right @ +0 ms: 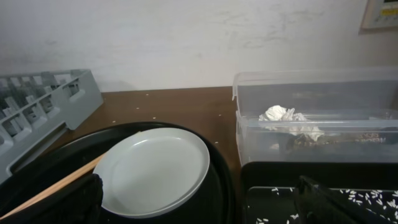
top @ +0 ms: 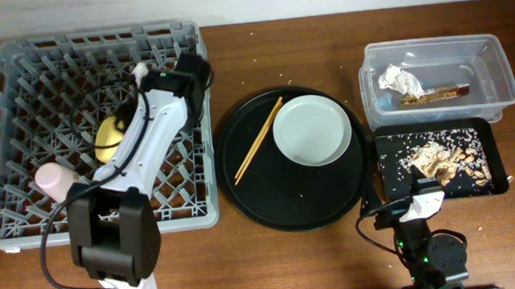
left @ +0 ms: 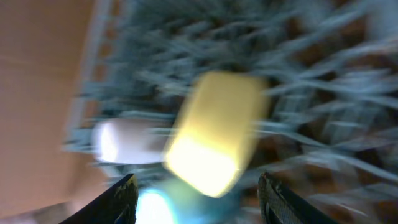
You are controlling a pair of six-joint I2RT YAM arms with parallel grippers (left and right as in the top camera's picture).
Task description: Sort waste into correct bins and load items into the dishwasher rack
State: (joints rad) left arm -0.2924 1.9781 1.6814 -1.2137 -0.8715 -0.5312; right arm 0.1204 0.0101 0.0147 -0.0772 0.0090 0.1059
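The grey dishwasher rack at the left holds the yellow bowl and the pink cup. My left gripper hovers over the rack. Its blurred wrist view shows its fingers open above the bowl, the pink cup and a light-blue cup. The grey plate and chopsticks lie on the round black tray. The clear tub holds the napkin and wrapper. The black tray holds food scraps. My right gripper is open and empty, above the front edge of the black tray of food scraps.
The right wrist view shows the chopsticks, the rack corner, the tub with the napkin, and the black tray with scattered rice. Small crumbs dot the wooden table.
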